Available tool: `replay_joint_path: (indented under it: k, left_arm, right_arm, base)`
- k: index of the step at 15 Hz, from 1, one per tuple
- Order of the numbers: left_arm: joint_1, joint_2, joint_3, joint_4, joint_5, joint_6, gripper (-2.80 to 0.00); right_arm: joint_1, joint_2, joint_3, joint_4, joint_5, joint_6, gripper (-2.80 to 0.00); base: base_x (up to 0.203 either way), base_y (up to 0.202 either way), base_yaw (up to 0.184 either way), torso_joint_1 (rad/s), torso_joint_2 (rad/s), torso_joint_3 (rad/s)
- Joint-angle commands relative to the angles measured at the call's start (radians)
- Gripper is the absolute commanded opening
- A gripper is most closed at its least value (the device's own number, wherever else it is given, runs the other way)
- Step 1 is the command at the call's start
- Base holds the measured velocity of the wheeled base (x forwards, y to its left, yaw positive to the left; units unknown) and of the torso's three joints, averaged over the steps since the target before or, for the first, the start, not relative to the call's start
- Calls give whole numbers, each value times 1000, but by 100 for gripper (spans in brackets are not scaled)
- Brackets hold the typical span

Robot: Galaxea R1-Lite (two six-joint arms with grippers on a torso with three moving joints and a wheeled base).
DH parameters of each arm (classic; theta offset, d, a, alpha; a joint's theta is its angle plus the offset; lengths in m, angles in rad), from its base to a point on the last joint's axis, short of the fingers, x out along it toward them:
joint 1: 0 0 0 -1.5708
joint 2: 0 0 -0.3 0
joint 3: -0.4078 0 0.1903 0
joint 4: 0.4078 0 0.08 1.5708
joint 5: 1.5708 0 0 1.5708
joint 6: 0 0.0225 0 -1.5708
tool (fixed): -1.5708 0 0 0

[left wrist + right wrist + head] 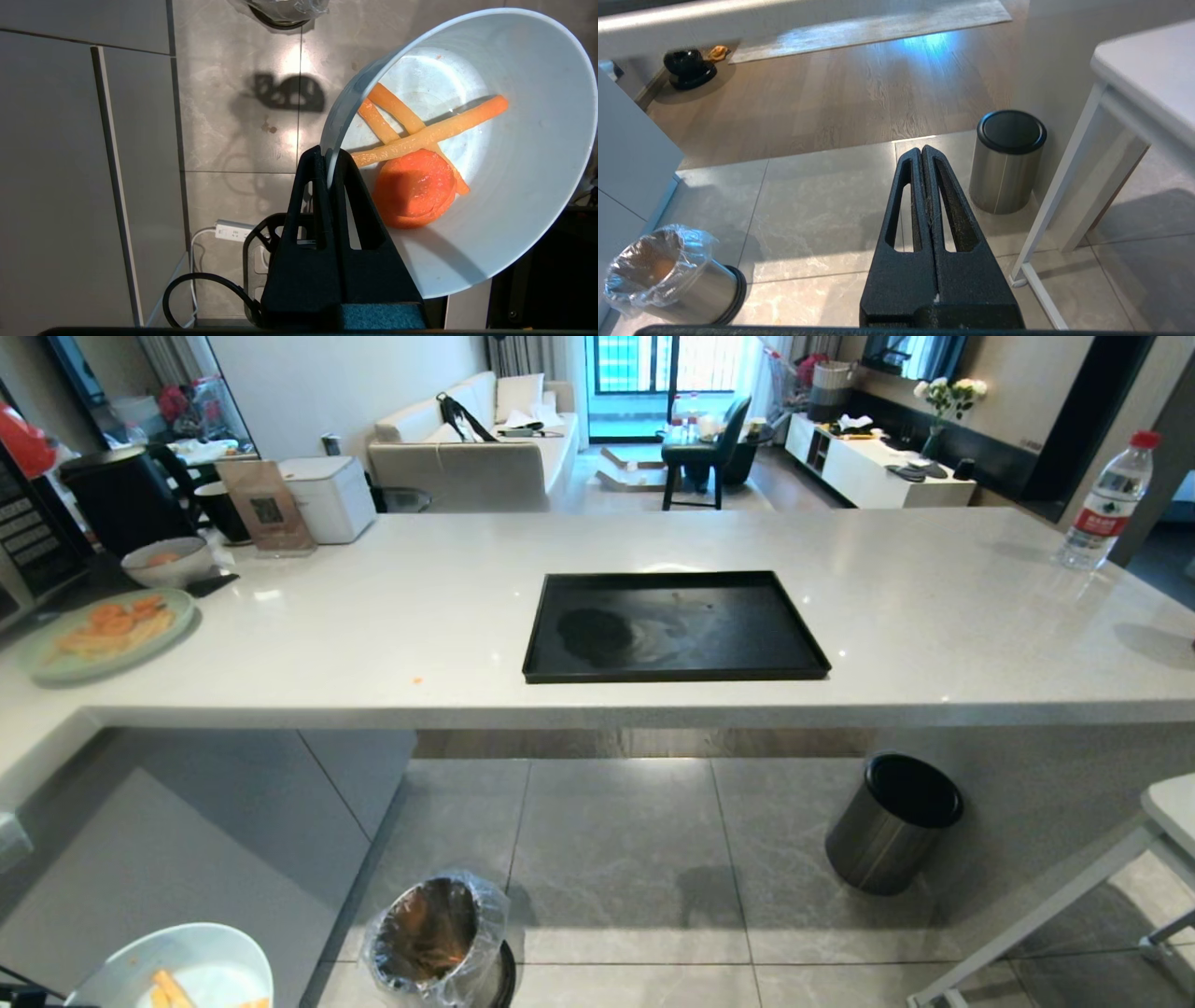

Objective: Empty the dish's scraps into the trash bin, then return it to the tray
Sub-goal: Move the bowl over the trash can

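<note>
Left pincer point(329, 161), both fingers clamped on the rim of the dish point(514, 196); the bowl extends from the fingertips toward the right of the left wrist frame, tilted, its opening facing the camera. Scraps point(416, 186) inside: one orange carrot round and three pale-yellow sticks, crossed, the longest running from lower left to upper right. In the head frame the dish point(210, 966) sits at the lower left corner, just left of the trash bin point(434, 933) on the floor. One black tray point(672, 625) lies bare at the centre of the tabletop point(373, 616). Right pincer point(923, 151), pressed together, hangs above the floor between the trash bin point(668, 275) and one steel cylinder point(1008, 158).
</note>
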Motion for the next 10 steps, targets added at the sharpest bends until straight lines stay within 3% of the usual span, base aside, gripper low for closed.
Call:
replay_joint_path:
  k: [1,10]
  left_arm:
    - [5,3,0,4,-1,1,-280]
    - [10,3,1,4,-1,3,-280]
  right_arm:
    - [0,1,0,0,0,0,-280]
    - [0,1,0,0,0,0,-280]
  base:
    - [0,0,0,-154,501,387]
    - [0,0,0,-105,495,378]
